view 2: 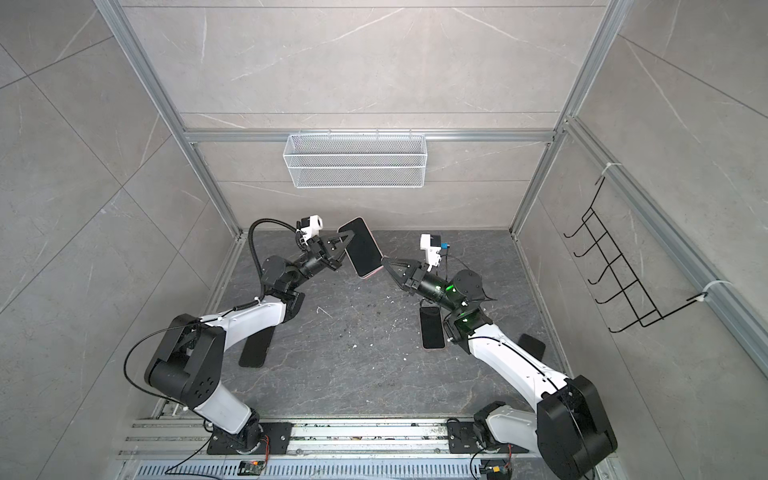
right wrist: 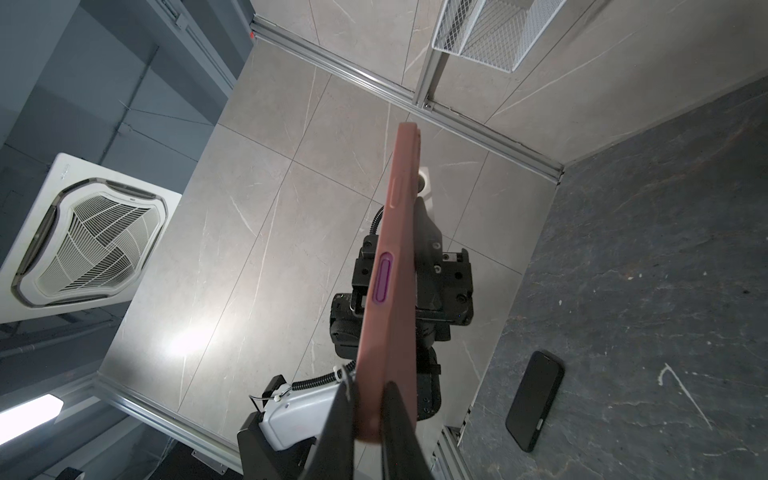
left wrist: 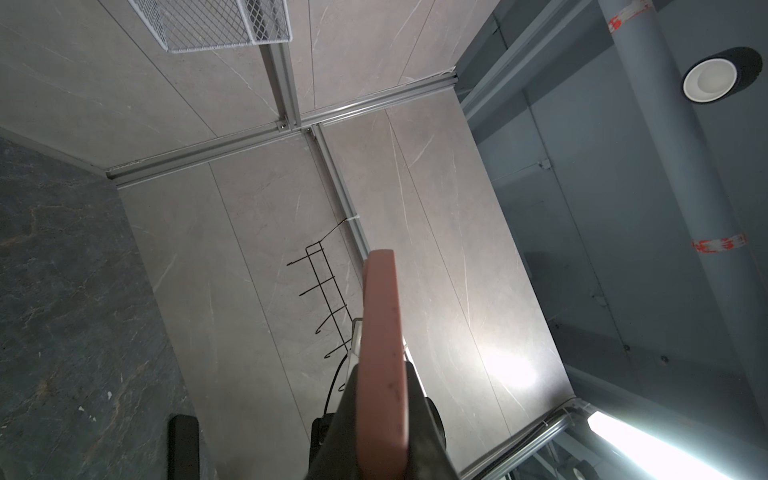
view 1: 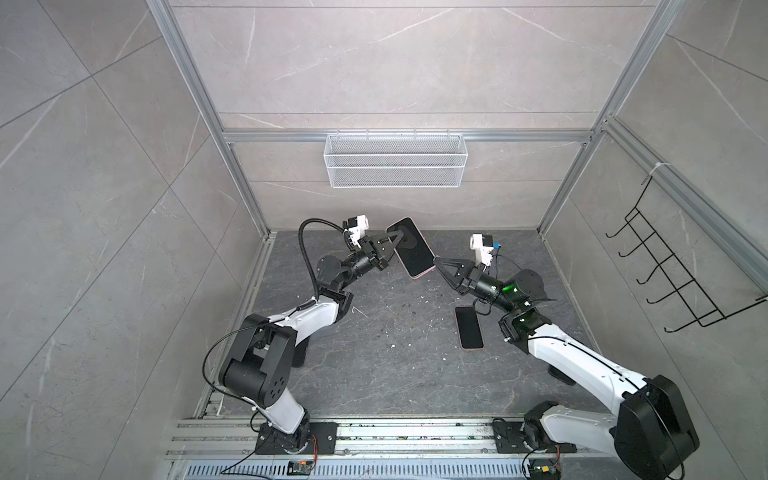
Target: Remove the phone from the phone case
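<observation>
- The phone (view 1: 417, 255), dark screen up and seated in its pink case (right wrist: 388, 291), is held tilted in the air above the dark tabletop (view 1: 395, 374), between the two arms
- The left gripper (view 1: 400, 243) is clamped shut across one long side, with one finger over the screen and the other under the case back
- The right gripper (view 1: 436, 261) is closed tight on the lower corner; the right wrist view shows its fingers (right wrist: 332, 436) on either face of the case's end, but I cannot tell whether they catch only the lip
- The step looks like peeling the case off at that corner: the right should draw the rim away from the screen while the left anchors
- The left finger on the screen likely pins phone and case together, so peel slowly, corner first, or the phone may drop
- Another phone (view 1: 469, 328) lies on the tabletop near the right arm; keep clear of it
</observation>
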Robot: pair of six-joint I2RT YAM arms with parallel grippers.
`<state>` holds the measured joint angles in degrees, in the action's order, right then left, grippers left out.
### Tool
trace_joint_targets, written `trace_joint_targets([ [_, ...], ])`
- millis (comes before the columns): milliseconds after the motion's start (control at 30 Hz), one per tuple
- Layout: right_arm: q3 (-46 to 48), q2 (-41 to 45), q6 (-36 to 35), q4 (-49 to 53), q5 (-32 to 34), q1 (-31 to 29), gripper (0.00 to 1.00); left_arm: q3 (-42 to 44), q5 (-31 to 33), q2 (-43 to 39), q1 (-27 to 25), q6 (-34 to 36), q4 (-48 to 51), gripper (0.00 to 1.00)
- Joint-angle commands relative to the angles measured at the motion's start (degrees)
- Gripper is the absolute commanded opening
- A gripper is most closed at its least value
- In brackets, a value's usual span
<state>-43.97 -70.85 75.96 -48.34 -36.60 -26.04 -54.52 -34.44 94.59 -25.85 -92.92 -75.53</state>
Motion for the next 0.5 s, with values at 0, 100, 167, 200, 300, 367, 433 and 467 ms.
trace_joint_targets([
  [0, -5.89, -0.17, 1.31, -12.42, -5.95, -3.09, 0.10, -1.00, -0.39, 4.68, -4.85, 3.85, 3.62, 0.00],
  [100, -7.22, -0.96, 1.59, -13.16, -6.03, -3.31, 0.10, -1.53, 0.15, 7.11, -5.61, 2.63, 1.76, 0.00],
  [167, -8.20, -1.52, 1.94, -13.60, -6.11, -3.35, 0.11, -2.24, 0.33, 8.70, -6.10, 1.34, -0.03, 0.00],
  [200, -8.69, -1.89, 2.01, -13.76, -6.22, -3.40, 0.11, -2.75, 0.39, 9.54, -6.41, 0.67, -0.87, 0.00],
  [300, -10.32, -3.06, 2.88, -14.61, -6.38, -3.49, 0.13, -3.78, 0.66, 11.39, -7.01, -0.62, -2.49, 0.00],
  [367, -11.33, -3.79, 3.37, -15.12, -6.38, -3.49, 0.15, -4.25, 0.95, 12.31, -7.30, -1.57, -3.66, 0.00],
  [433, -12.32, -4.48, 4.01, -15.59, -6.30, -3.49, 0.16, -4.64, 1.12, 12.88, -7.30, -2.10, -4.40, 0.00],
  [467, -12.75, -4.93, 4.31, -15.94, -6.38, -3.53, 0.16, -4.71, 1.21, 13.08, -7.38, -2.34, -4.70, 0.00],
])
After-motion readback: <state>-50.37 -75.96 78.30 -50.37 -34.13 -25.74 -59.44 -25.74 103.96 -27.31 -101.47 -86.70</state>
